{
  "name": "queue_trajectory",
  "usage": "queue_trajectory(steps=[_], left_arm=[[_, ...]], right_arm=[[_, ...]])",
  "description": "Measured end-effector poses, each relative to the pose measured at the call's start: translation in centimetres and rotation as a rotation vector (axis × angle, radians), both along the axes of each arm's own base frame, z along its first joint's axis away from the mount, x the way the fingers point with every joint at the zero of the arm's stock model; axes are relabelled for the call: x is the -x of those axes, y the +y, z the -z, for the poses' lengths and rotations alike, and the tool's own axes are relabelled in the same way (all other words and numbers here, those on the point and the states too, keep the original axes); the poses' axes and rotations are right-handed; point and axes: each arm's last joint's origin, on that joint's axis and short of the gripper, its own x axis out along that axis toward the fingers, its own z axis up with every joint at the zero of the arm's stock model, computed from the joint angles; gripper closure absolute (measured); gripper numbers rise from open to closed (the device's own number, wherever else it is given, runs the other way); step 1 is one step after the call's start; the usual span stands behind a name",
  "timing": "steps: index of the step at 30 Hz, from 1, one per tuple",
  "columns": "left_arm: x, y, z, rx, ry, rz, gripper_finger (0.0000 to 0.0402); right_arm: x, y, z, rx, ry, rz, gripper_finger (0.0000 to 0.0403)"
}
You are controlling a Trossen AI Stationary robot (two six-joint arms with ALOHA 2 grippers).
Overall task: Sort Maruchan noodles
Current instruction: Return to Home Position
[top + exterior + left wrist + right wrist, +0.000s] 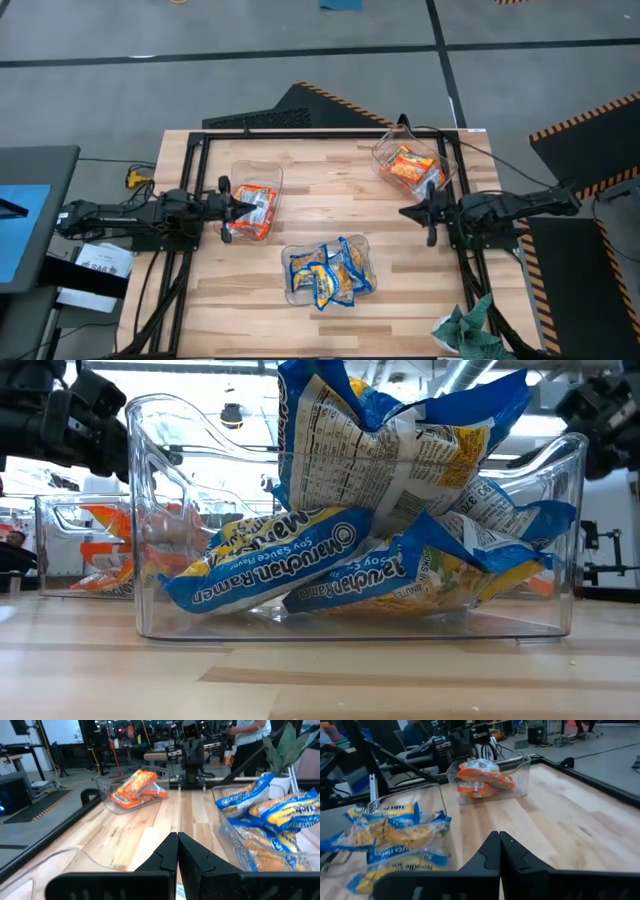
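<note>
Three clear tubs hold the noodle packets. Red-orange packets with silver-white backs (255, 212) lie in the left tub. Orange packets (408, 167) lie in the far right tub and also show in the left wrist view (137, 787). Blue-and-yellow packets (330, 272) are heaped in the near middle tub, close up in the low view (350, 560). My left gripper (232, 205) hovers shut and empty over the left tub's left end, its fingers together in the left wrist view (177, 851). My right gripper (408, 212) is shut and empty (499, 847), just nearer than the far right tub.
A green-leaved plant in a white pot stands at the table's near right corner. A black frame (300, 132) runs along the table's far and side edges. Bare wood (340, 200) lies between the two grippers. People and equipment stand in the room beyond.
</note>
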Motion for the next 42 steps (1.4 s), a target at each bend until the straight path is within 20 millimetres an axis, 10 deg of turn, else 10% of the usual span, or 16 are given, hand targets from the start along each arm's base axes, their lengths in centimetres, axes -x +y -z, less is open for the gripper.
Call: queue_trajectory(steps=[42], left_arm=[[0.5, 0.0, 1.4, 0.016, 0.125, 0.007, 0.0401]], right_arm=[[-0.1, 0.1, 1.4, 0.047, -0.134, -0.088, 0.0361]])
